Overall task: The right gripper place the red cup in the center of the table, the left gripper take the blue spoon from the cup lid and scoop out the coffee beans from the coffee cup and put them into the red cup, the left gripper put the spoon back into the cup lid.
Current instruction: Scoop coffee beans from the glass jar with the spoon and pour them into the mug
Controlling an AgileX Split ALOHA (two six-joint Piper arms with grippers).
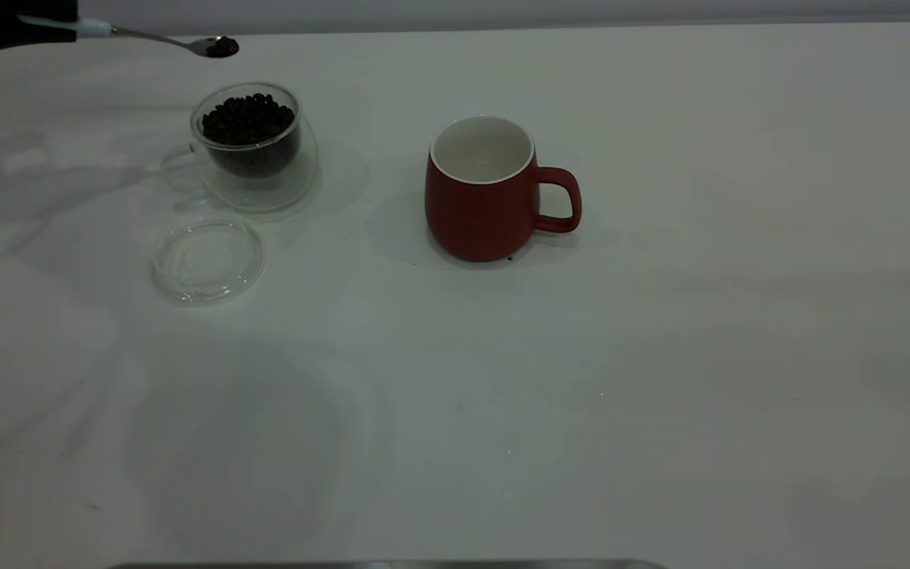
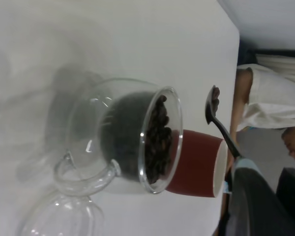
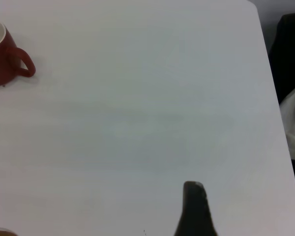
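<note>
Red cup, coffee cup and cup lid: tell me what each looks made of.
The red cup looks like glazed ceramic: opaque dark-red outside, white inside and rim, soft sheen. The coffee cup appears to be clear double-walled glass: the coffee beans sit in an inner wall that shows through an outer one. The cup lid looks like clear glass too, though clear plastic cannot be ruled out.

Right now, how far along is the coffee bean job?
Done: the red cup stands mid-table, inside bare. In hand: the left pincer holds the spoon above the glass cup, beans in its bowl. Left: tip them into the red cup, then return the spoon to the lid.
</note>
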